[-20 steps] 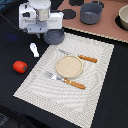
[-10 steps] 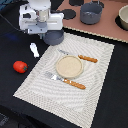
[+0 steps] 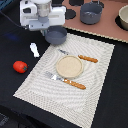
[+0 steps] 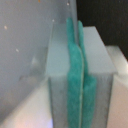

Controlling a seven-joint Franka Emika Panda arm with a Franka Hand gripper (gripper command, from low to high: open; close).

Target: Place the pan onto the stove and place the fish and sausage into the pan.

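In the exterior view, the sausage (image 3: 20, 66) and fish (image 3: 34, 49) lay on the dark table. The gripper (image 3: 44, 29) held the pan (image 3: 56, 35) by its rim, jaws closed. The stove (image 3: 107, 20) stood rightward.

The gripper (image 3: 44, 27) points straight down, its green pads pressed together.

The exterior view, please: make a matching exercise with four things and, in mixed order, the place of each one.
Things:
1. sausage
2. fish
3. pot
4. plate

Places:
A. on the stove
B. on the placemat, between knife and fork
C. on the dark table, beside the placemat's corner
D. on the dark table, nearest the view's left edge

Pairs: 1-D, 2-C, 3-A, 4-B
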